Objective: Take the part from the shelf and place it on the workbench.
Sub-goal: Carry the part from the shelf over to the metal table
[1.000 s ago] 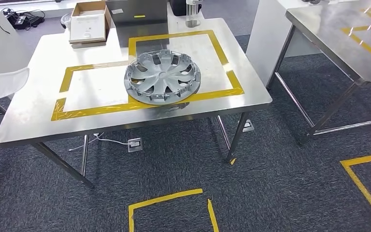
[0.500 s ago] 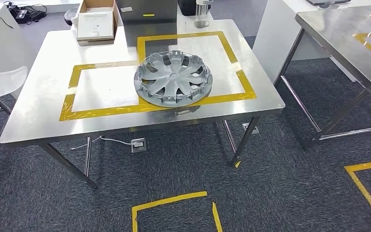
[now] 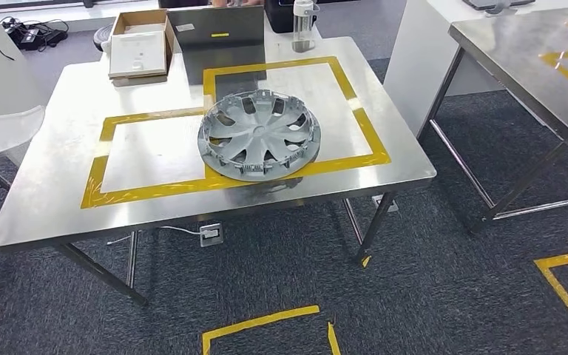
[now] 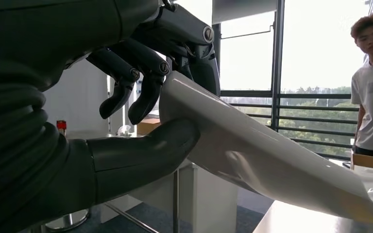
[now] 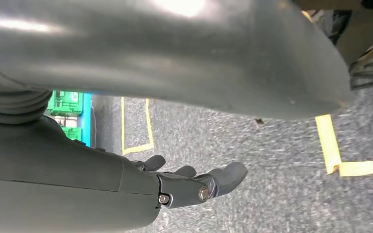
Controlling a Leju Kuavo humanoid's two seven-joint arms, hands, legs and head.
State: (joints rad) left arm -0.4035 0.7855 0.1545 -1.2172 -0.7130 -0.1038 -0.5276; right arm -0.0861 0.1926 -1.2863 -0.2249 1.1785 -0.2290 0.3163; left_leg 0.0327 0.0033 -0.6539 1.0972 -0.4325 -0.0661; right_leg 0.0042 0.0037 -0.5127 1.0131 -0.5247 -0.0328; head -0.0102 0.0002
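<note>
My left hand (image 4: 141, 97) grips a smooth white part (image 4: 252, 155) by its edge, thumb beneath and dark fingers above; the part slopes away from the hand. The steel workbench (image 3: 52, 192) stands ahead in the head view, marked with yellow tape rectangles. A silver hubcap (image 3: 260, 134) lies on it, across the tape between the two rectangles. My right hand (image 5: 194, 187) hangs over the dark carpet with its fingers stretched out and nothing between them and the thumb.
At the workbench's far edge are a cardboard box (image 3: 139, 44), a dark upright panel (image 3: 218, 37) and a bottle (image 3: 303, 26). A second steel table (image 3: 532, 66) stands to the right. The white part in my left hand is beside the left edge. A person (image 4: 371, 87) stands nearby.
The whole head view has shifted, so the camera moved: the workbench now sits slightly lower and larger in the picture. The hubcap has stayed in place on the tape.
</note>
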